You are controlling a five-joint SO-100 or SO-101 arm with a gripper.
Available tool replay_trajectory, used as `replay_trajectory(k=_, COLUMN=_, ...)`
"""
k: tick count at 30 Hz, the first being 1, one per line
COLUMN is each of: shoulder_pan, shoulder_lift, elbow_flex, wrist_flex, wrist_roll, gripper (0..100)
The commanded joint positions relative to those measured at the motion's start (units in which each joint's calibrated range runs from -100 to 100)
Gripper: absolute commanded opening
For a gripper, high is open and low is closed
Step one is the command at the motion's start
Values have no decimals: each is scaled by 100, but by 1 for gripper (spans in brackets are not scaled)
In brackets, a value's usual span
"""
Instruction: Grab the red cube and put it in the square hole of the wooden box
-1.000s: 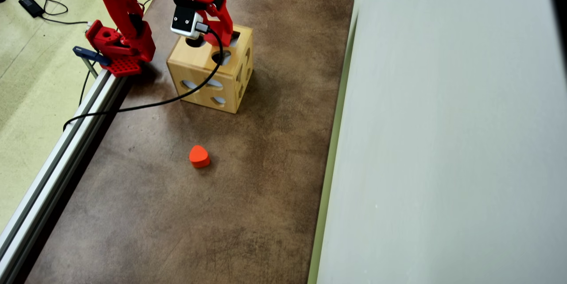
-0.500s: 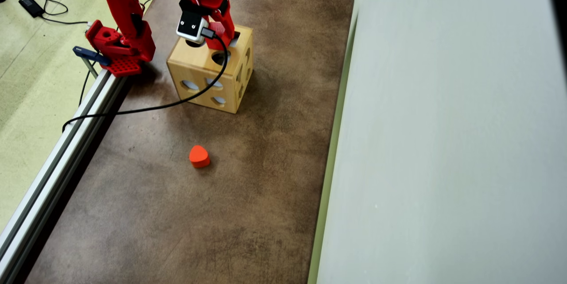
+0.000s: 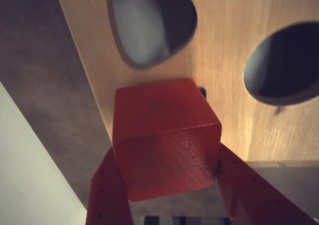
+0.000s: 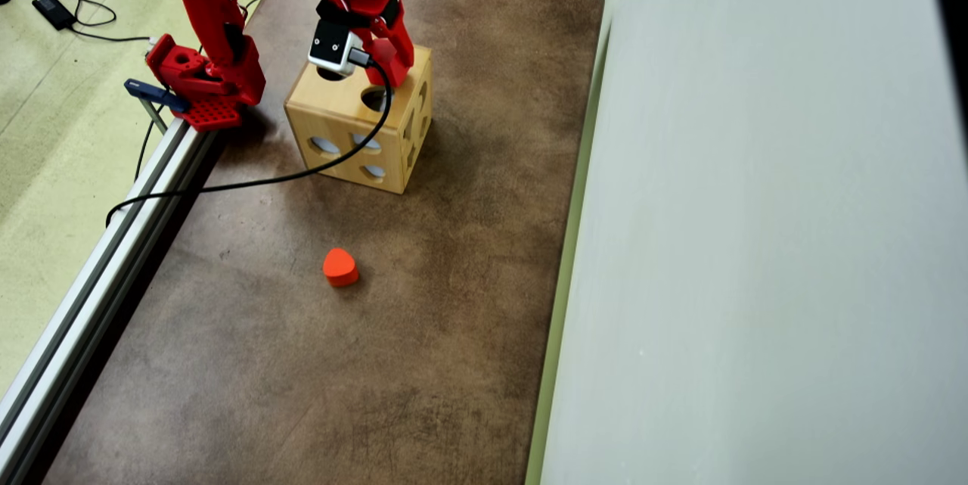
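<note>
At the bottom of the wrist view the gripper (image 3: 169, 185) clenches the red cube (image 3: 164, 135) by its side faces, so its base is free to drop. The cube is matte, deep red and sharp-edged. Behind it, mid-frame, lies the wooden box (image 3: 224, 46) top, the square hole mostly hidden.

A small orange rounded heart-like block (image 4: 340, 267) sits alone on the mottled brown tabletop (image 4: 423, 364), well apart from everything else, casting a short shadow to its right in the overhead view. Along the table's left edge runs a silver aluminium rail (image 4: 91, 303). A thin black cable (image 4: 227, 186) loops across the brown surface and over that rail. Beyond it, pale green carpet (image 4: 53, 137), with a small black adapter (image 4: 53, 10) and its cord. On the right, a broad pale grey panel (image 4: 756, 243).
</note>
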Motion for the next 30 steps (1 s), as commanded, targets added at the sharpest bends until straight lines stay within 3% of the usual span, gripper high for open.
replay_trajectory(k=1, shoulder_pan=-320, shoulder_lift=4, elbow_flex=-96, wrist_flex=28, wrist_roll=-230, gripper=3)
replay_trajectory(k=30, shoulder_pan=-395, shoulder_lift=4, elbow_flex=-61, wrist_flex=-52, wrist_roll=-249, gripper=3)
